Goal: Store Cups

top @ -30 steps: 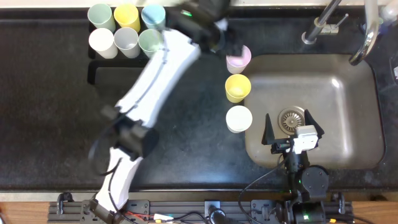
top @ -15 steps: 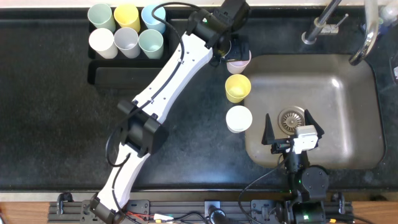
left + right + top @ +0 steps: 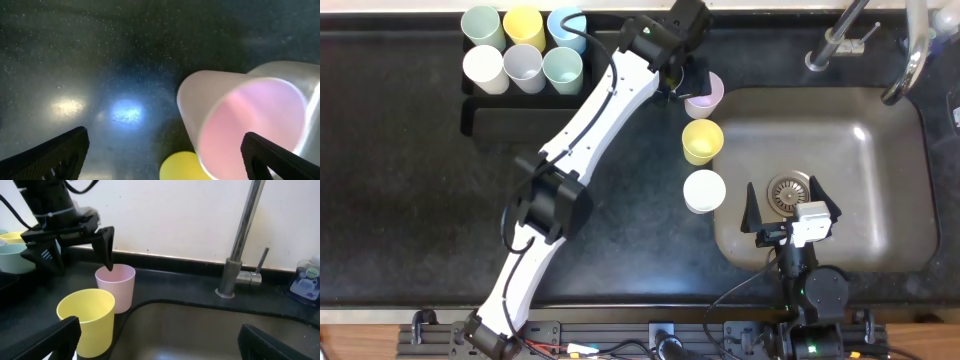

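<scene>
Having been lowered toward pink cup (image 3: 705, 93) nr worktop's (image 3: 400, 200) back edge, L gripper (image 3: 79, 255) is seen spread, empty; grasp pending.

We look down on a dark, speckled bench (image 3: 100, 45), where two soft patches of glare sit side by side, one whitish and one bluish. Our pincer (image 3: 162, 145) is spread wide, its two black fingers (image 3: 55, 155) well apart. Between them is a pink cup (image 3: 245, 125), its open mouth turned toward us, much closer to one finger than the other; that finger's tip overlaps the cup's rim. Just beside the pink cup, part of a yellow cup (image 3: 182, 166) shows.
</scene>
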`<state>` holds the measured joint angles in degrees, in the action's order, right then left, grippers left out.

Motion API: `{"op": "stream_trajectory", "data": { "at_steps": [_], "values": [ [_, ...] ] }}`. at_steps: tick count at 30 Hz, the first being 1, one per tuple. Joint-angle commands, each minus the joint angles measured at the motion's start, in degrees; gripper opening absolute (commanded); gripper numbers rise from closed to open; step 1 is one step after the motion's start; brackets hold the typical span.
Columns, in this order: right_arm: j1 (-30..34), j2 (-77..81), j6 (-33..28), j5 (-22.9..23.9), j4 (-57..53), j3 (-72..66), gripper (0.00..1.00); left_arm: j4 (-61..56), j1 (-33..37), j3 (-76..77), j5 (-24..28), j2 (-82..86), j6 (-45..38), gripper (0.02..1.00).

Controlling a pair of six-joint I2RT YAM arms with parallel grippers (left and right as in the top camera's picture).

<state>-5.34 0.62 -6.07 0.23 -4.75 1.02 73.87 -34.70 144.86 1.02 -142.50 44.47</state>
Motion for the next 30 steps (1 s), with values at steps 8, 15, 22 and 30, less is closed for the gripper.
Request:
{"op": "stream_trajectory", "data": {
  "at_steps": [8, 15, 22, 30],
  "values": [
    [0.1, -0.4, -0.2, -0.2, 0.3, -0.7, 0.998, -1.9, 0.2, 1.5, 0.3, -2.2, 1.0, 0.226],
    [0.1, -0.4, -0.2, -0.2, 0.3, -0.7, 0.996, -3.9, 2.2, 3.3, -0.1, -0.2, 1.0, 0.036],
    [0.1, -0.4, -0.2, -0.2, 0.3, -0.8, 0.998, 4.2, 7.2, 4.1, -5.7, 11.0, 1.0, 0.036],
    [0.1, -0.4, -0.2, -0.2, 0.3, -0.7, 0.996, 15.0, 21.9, -13.2, -15.1, 38.8, 7.9, 0.036]
  ]
}}
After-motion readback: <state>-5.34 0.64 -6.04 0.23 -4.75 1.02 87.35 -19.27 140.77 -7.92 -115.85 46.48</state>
